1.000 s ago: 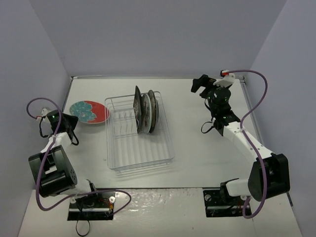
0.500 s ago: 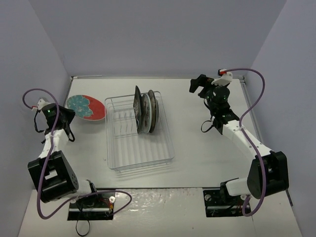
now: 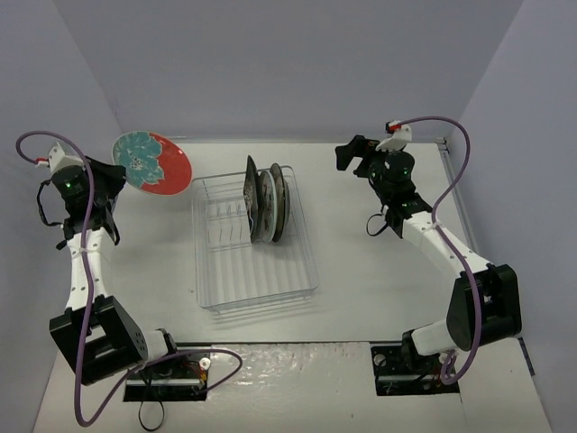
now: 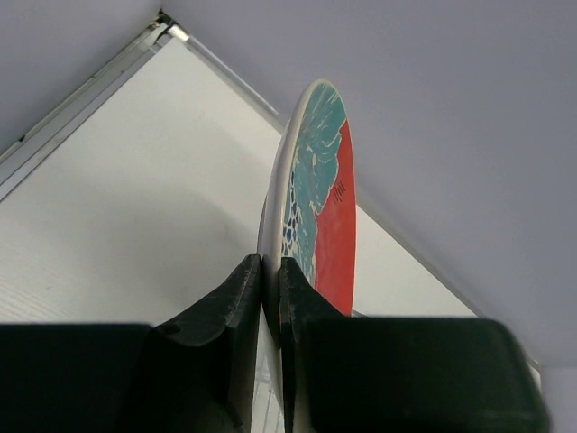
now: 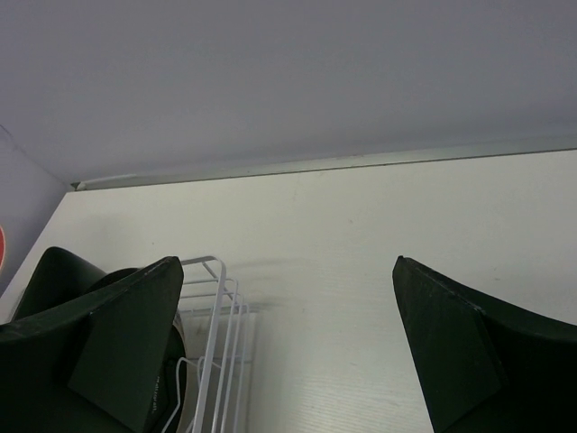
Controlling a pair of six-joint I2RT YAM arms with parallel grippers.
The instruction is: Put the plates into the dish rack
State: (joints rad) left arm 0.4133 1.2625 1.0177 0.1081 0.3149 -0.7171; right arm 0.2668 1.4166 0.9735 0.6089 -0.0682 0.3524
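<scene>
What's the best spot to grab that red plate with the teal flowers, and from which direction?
By the rim, edge-on. The red plate is thin and flat but far too wide to span, so a tool should slide in along the plate's plane and squeeze the front and back faces near the edge. The left tool holds it just that way, pinched at the rim.

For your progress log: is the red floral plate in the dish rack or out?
Out. The left gripper grips the red plate by its rim, aloft, left of the dish rack.
</scene>
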